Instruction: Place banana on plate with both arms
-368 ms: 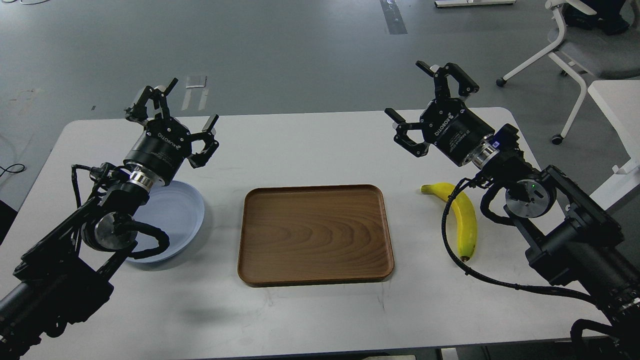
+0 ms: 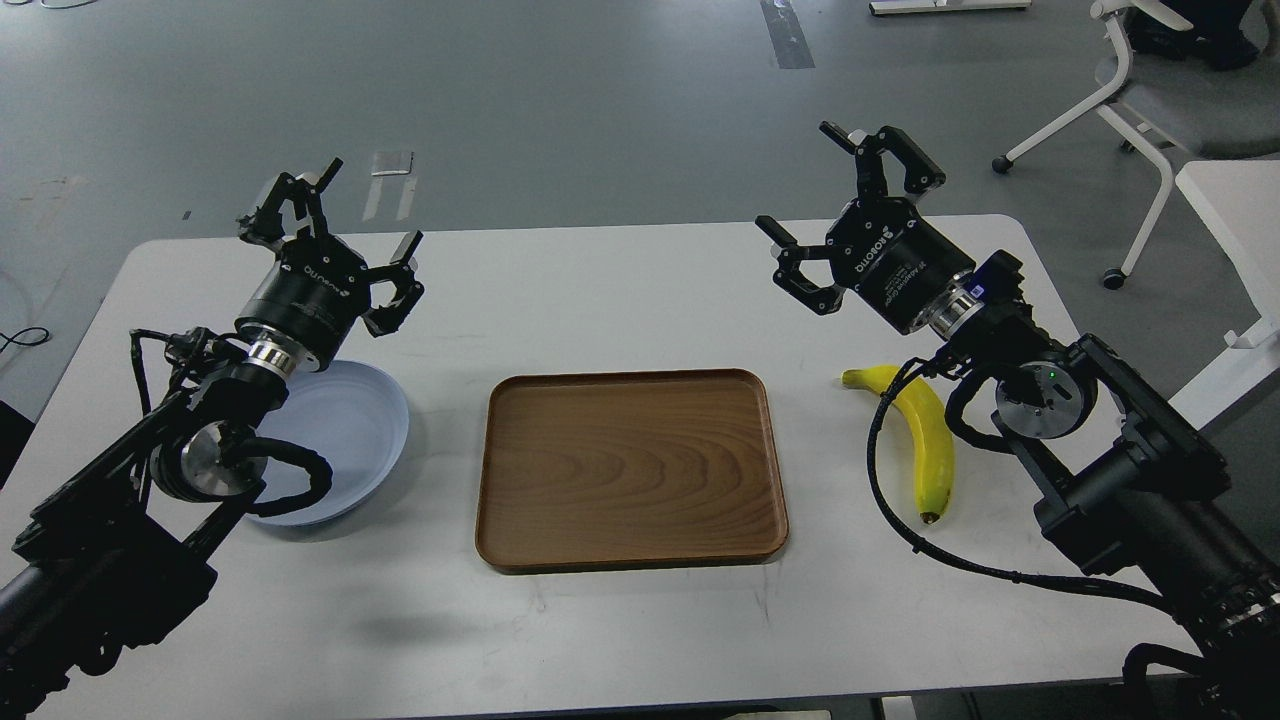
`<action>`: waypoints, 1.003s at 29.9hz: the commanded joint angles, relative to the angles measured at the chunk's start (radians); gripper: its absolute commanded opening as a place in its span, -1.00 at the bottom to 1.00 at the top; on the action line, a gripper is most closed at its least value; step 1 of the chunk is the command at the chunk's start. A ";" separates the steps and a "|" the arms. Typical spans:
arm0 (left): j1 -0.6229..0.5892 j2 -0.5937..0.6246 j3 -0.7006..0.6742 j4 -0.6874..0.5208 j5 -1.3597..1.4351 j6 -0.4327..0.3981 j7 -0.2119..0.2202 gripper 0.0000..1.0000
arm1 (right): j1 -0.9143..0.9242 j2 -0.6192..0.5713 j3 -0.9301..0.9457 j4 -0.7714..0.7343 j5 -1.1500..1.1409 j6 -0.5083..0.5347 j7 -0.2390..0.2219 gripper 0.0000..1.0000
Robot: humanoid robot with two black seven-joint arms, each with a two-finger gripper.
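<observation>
The yellow banana [image 2: 925,440] lies on the white table at the right, its dark tip toward me, partly crossed by a black cable. The pale blue-grey plate [image 2: 355,425] sits at the left, partly hidden behind my left arm. My left gripper [image 2: 330,225] is open and empty, raised above the table beyond the plate. My right gripper [image 2: 835,205] is open and empty, raised above the table beyond and left of the banana.
A rectangular brown wooden tray [image 2: 630,470] lies in the middle of the white table [image 2: 620,290], between plate and banana. A white office chair [image 2: 1150,90] and another white table edge [image 2: 1235,220] stand at the far right on the grey floor.
</observation>
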 commanded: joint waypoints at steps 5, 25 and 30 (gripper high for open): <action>-0.006 0.086 0.018 -0.006 0.015 -0.023 0.007 0.97 | 0.066 -0.002 -0.004 -0.010 -0.031 -0.003 -0.045 1.00; -0.028 0.063 0.039 0.002 0.092 -0.114 -0.045 0.97 | 0.048 0.000 0.004 -0.019 -0.028 -0.002 -0.043 1.00; -0.026 0.068 0.041 0.002 0.093 -0.094 0.056 0.97 | 0.016 -0.002 0.030 -0.019 -0.028 0.000 -0.046 1.00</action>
